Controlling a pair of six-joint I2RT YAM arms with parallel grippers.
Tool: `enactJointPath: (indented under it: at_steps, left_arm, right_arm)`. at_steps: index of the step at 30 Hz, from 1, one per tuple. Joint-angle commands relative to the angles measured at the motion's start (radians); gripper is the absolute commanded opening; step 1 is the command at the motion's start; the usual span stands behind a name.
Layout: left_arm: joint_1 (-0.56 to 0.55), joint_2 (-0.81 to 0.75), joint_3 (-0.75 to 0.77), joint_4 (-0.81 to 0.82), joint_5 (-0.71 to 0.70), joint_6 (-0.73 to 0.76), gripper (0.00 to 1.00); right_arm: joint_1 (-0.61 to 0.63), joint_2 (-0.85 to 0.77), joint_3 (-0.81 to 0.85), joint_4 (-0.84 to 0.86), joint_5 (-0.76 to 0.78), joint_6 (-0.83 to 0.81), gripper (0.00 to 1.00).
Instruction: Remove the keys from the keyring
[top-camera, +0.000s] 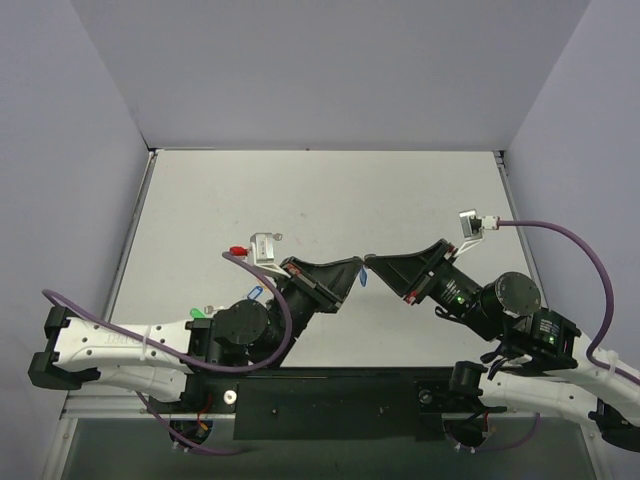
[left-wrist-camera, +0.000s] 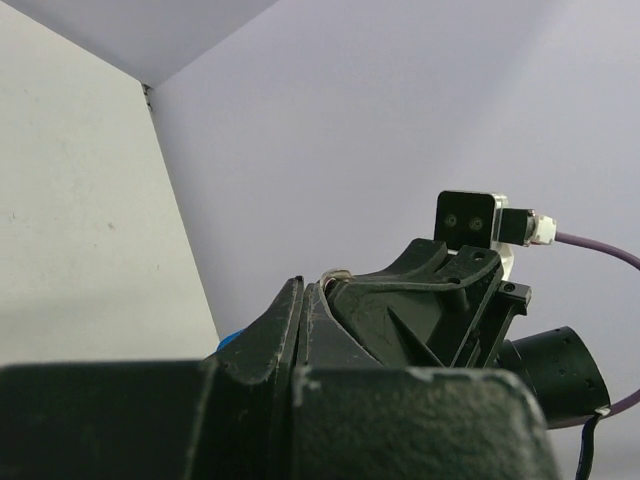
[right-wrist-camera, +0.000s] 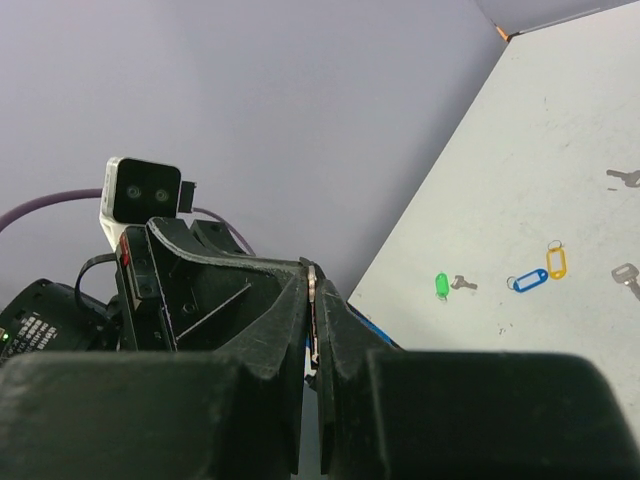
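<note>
Two pincers meet tip to tip above the middle of the tabletop (top-camera: 330, 190): the left pincer (top-camera: 355, 266) and the right pincer (top-camera: 373, 263), both clamped shut, the right one with a slight gap between its fingers. The right one pinches a thin sliver of metal (right-wrist-camera: 312, 300), seen edge-on and lying along its fingers. A silver loop (left-wrist-camera: 335, 272) pokes out at the left one's tip. Whether either bit is ring or key, I cannot tell.

The keyring (top-camera: 363, 276), one blue tag, hangs right at that meeting point, on the side toward the arm bases. Neither arm is nearer, since both have hold of it. The coming move is probably a pull apart along the left-to-right line the pincers share.

Further out on the tabletop, over by the left arm, lie:
- one green tag (right-wrist-camera: 441, 285) with one small key (right-wrist-camera: 463, 283) just beside it
- one spare blue tag (right-wrist-camera: 529, 280) beside one yellow tag (right-wrist-camera: 556, 262)
- two loose keys (right-wrist-camera: 625, 272), well apart from each other
</note>
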Motion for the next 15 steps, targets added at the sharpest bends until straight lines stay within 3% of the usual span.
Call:
enactJointPath:
  at_steps: [1, 11, 15]
  left_arm:
    - [-0.01, 0.039, 0.061, -0.04, -0.049, -0.029, 0.0]
    - [-0.04, 0.138, 0.224, -0.258, -0.209, -0.034, 0.0]
    - [-0.043, 0.166, 0.272, -0.352, -0.253, -0.04, 0.0]
  right_arm:
    - [0.037, 0.071, 0.037, 0.022, -0.31, -0.029, 0.0]
    - [0.136, 0.18, 0.14, -0.013, -0.482, -0.102, 0.0]
    - [0.254, 0.229, 0.193, -0.007, -0.508, -0.16, 0.0]
